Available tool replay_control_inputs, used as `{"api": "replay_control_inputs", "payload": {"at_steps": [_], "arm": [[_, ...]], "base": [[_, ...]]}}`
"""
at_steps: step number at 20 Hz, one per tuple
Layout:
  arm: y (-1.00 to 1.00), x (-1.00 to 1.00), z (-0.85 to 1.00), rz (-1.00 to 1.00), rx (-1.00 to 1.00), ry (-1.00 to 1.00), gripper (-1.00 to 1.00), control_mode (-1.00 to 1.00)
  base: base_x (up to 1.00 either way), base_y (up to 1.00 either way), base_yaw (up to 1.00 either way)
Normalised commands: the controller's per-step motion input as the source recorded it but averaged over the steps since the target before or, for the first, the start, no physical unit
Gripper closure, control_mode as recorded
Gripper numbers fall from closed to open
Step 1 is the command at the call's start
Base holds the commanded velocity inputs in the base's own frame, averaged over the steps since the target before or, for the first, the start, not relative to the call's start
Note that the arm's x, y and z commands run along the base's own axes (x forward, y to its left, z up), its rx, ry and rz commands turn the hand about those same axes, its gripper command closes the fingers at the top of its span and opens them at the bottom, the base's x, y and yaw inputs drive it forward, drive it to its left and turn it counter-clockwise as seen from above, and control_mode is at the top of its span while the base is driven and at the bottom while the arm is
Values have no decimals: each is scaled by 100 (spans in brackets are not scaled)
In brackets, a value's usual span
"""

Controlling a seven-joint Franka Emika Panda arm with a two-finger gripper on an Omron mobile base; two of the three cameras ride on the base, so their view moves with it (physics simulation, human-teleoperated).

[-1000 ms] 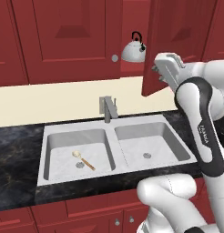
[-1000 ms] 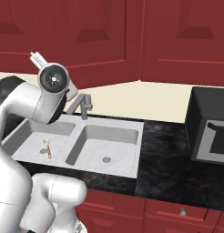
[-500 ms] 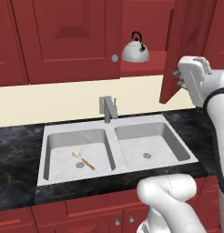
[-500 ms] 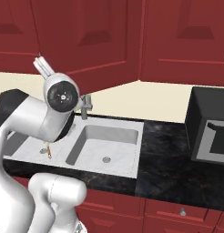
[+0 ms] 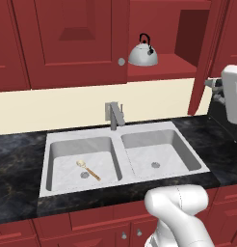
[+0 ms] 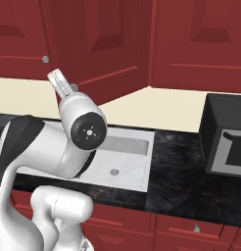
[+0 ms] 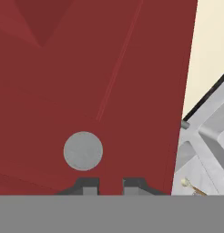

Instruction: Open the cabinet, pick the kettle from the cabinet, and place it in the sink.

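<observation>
Dark red raised-panel woodwork lines the wall above a cream backsplash and a black marbled counter [image 5: 14, 144]. My cabinet [image 5: 77, 43] has its right door [image 5: 207, 53] swung wide open, edge-on in the left base view, baring a smooth red shelf [image 5: 168, 65]. On that shelf sits the kettle [image 5: 142, 54], a squat silver-grey dome with a thin black arched handle, close to the shut left door and its round silver knob [image 5: 121, 61]. Below lies the sink [image 5: 125, 137], light grey with two rectangular basins and round drains, a square grey faucet [image 5: 114, 115] at the back, and a small wooden-handled spoon [image 5: 88, 169] in the left basin.

My gripper [image 7: 111, 185] is just in front of the open door's flat red face, its dark fingertips [image 7: 89, 186] drawn near each other with only a narrow gap, nothing between them. The door's knob [image 7: 83, 151] is just above them, untouched. The kettle stands well to my left, inside the cabinet.
</observation>
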Motion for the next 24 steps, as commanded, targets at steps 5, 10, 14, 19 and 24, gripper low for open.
{"api": "replay_control_inputs", "payload": {"at_steps": [5,10,14,19,24], "arm": [[-28,-35,-25,-1,0,2,-100,-100],[2,-36,0,0,0,4,-100,-100],[32,-10,0,0,-1,21,-100,-100],[45,0,0,0,-4,23,-100,-100],[45,2,0,-1,-3,6,-100,-100]], "base": [[0,0,0],[0,0,0],[0,0,0],[0,0,0],[0,0,0]]}}
